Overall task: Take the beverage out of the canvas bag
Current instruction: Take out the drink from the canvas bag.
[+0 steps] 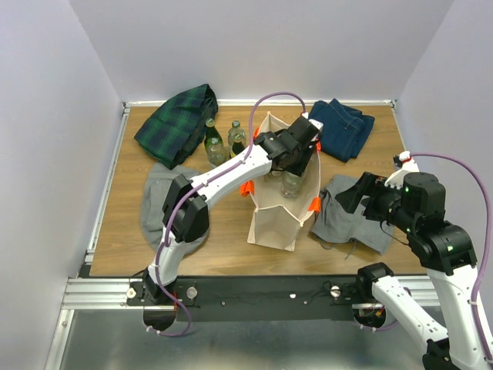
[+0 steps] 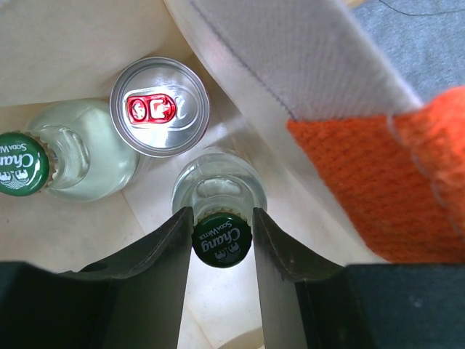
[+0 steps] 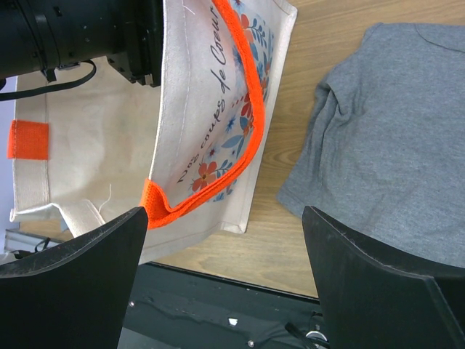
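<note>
Wood tabletop, white walls on three sides, a metal rail along the near edge. The bag [image 1: 281, 216] stands upright mid-table, mouth open. The left gripper [image 2: 222, 218] reaches down inside it, jaws narrow and still open on both sides of the green cap of a bottle [image 2: 221, 190]. A can [image 2: 160, 107] sits just beyond that bottle. A second bottle [image 2: 73, 163] stands further off, with bare bag floor between the two bottles. The bag's wall and orange handle [image 2: 392, 189] crowd in on the opposite side. The right gripper [image 3: 224, 212] hangs wide and empty above the bag's outer side and a grey shirt [image 3: 392, 131]. Bare wood lies in front of the bag.
</note>
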